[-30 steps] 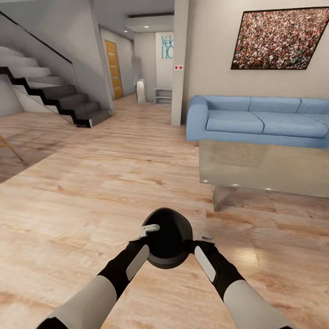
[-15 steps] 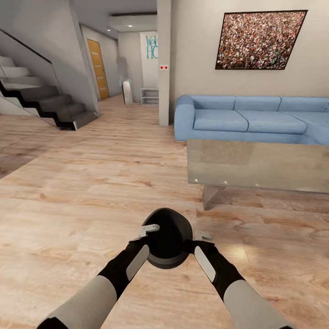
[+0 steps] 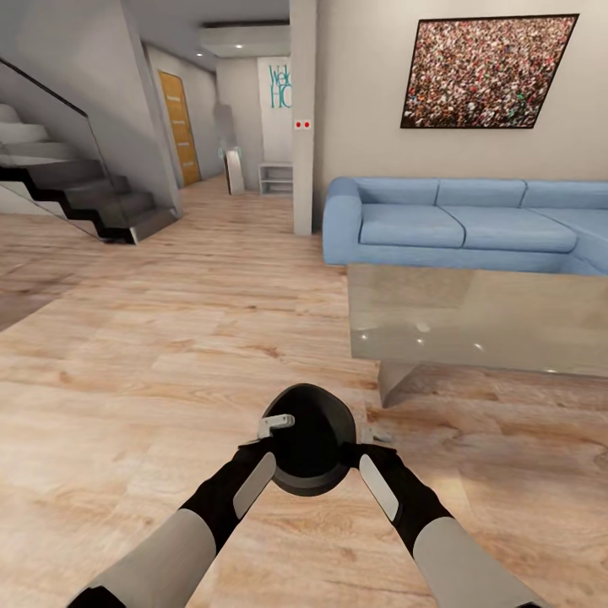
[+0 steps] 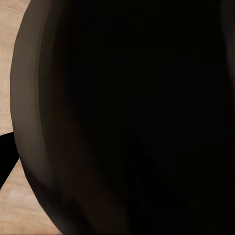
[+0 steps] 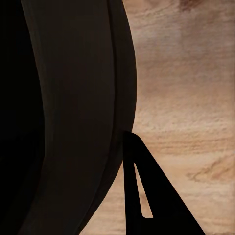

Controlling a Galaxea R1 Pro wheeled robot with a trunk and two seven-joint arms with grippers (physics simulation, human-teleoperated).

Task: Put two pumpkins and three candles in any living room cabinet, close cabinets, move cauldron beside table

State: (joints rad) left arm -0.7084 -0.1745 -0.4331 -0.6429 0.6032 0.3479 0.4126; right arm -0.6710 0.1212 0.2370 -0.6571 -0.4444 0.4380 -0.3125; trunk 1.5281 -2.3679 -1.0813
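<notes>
The cauldron (image 3: 307,437) hangs above the wooden floor (image 3: 152,355), carried in front of the robot, pinched from both sides: the left gripper (image 3: 268,429) sits on its left rim with one pale finger lying over the mouth, and the right gripper (image 3: 367,439) presses at its right flank with one finger tip poking out beyond the pot. How wide either pair of jaws stands I cannot tell, since the pot hides the inner fingers, though each looks closed on the rim or wall. The step in hand, as I judge it, is bringing the pot to the glass coffee table (image 3: 481,317), which lies ahead and to the right in front of the blue sofa (image 3: 456,224). To do it well, keep both arms fixed relative to each other so the two-sided squeeze does not slacken, roll forward and right, and lower the pot onto the floor just beside the table's near left corner without bumping the glass edge or its clear leg (image 3: 405,384). Compared with half a second earlier, the table, sofa and wall picture (image 3: 490,72) sit a little lower and larger, so the camera has advanced slightly; the arms and pot keep the same pose
</notes>
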